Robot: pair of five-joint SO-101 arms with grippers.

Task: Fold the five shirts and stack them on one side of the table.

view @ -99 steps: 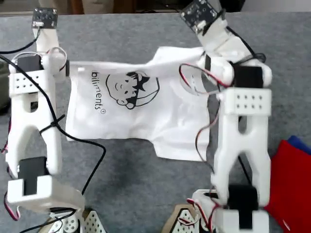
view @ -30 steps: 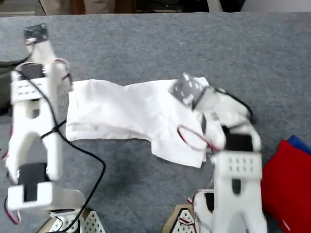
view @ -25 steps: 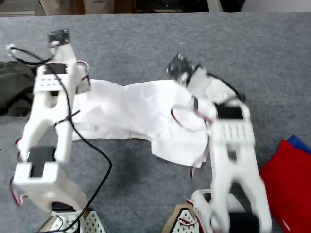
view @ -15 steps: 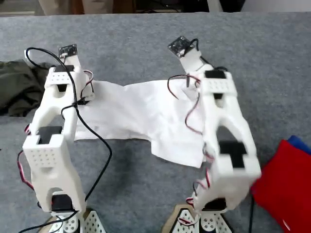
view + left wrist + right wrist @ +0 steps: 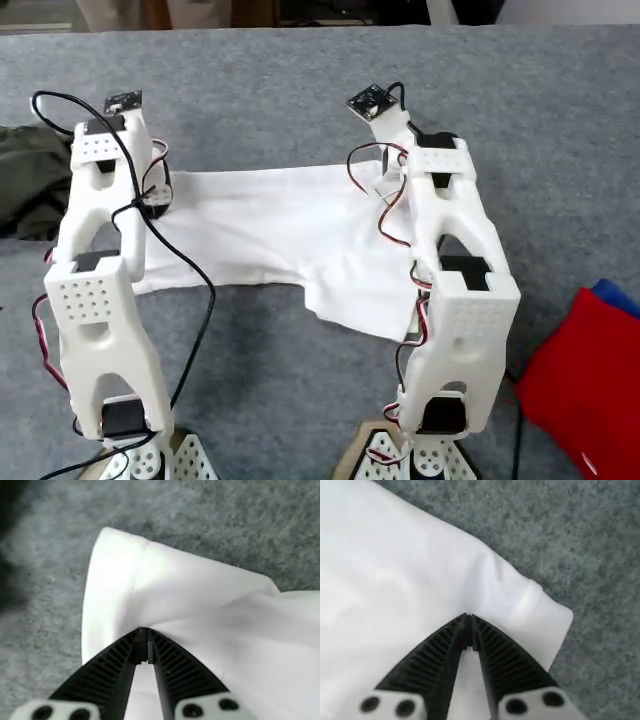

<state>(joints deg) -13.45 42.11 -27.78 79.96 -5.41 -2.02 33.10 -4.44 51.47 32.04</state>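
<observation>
Folded since, white shirt [image 5: 270, 225] blank-faced, left gripper [image 5: 145, 647], right gripper [image 5: 468, 632] clamped

Bare grey table [image 5: 300, 90] runs open across the far side beyond the white shirt [image 5: 270, 225], and again on the near side between the two arm bases. The left arm [image 5: 100, 270] stands along the shirt's left edge and the right arm [image 5: 455, 270] over its right part, so the lane between them is floored with cloth. A dark green garment [image 5: 25, 185] lies just beside the left arm, while a red shirt [image 5: 585, 385] and blue cloth [image 5: 618, 295] close off the table's right edge.
</observation>
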